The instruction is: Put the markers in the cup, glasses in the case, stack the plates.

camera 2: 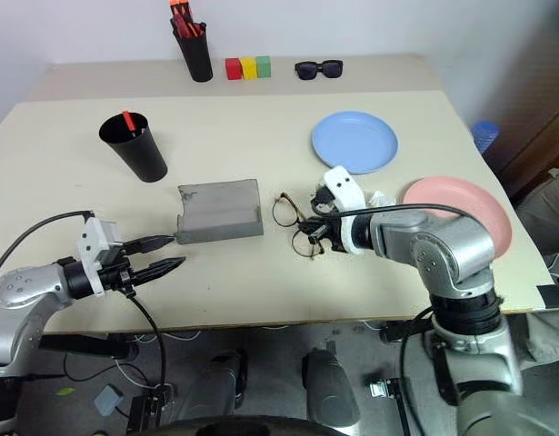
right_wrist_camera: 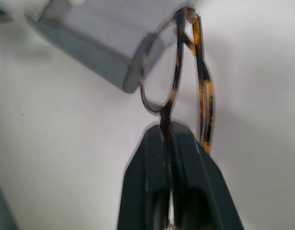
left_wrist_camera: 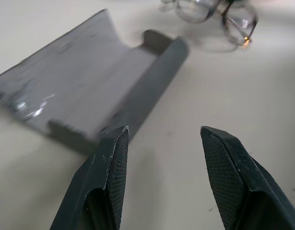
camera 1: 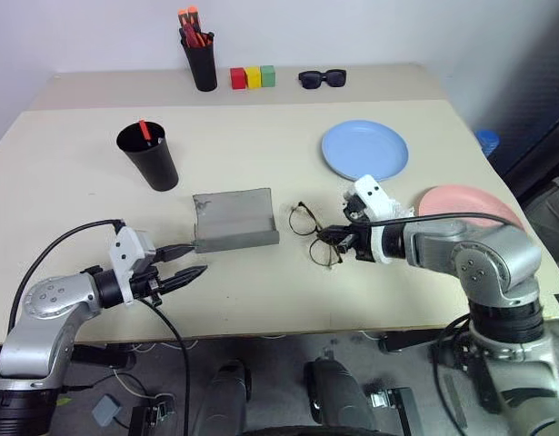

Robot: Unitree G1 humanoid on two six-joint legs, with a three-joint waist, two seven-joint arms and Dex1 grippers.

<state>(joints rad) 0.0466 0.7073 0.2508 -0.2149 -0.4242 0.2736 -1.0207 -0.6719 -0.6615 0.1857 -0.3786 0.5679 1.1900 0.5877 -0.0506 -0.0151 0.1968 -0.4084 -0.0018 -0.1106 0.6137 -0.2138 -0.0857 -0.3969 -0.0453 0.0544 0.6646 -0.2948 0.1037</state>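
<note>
My right gripper (camera 1: 336, 240) is pinched fully shut on the thin tortoiseshell-framed clear-lens eyeglasses (right_wrist_camera: 178, 81), gripping the frame at the bridge so the lenses hang just beyond my fingertips. The open grey hard clamshell case (camera 1: 232, 219) lies a little past the glasses from that hand, and just ahead of my left gripper (camera 1: 183, 262), whose fingers stand about half open and hold nothing.

I judge the marker step done: a red-ended marker (camera 1: 145, 131) stands in the matte black tapered cup (camera 1: 150, 157), well beyond my left fingers. The glasses are gripped but not yet in the case. The light blue round plate (camera 1: 364, 150) and the pink round plate (camera 1: 467, 205) lie apart behind my right hand, unstacked.

Far off sit a black pen holder (camera 1: 202, 57) of orange-capped markers, three coloured blocks (camera 1: 253, 77) and black sunglasses (camera 1: 322, 79). Nothing lies between glasses and case.
</note>
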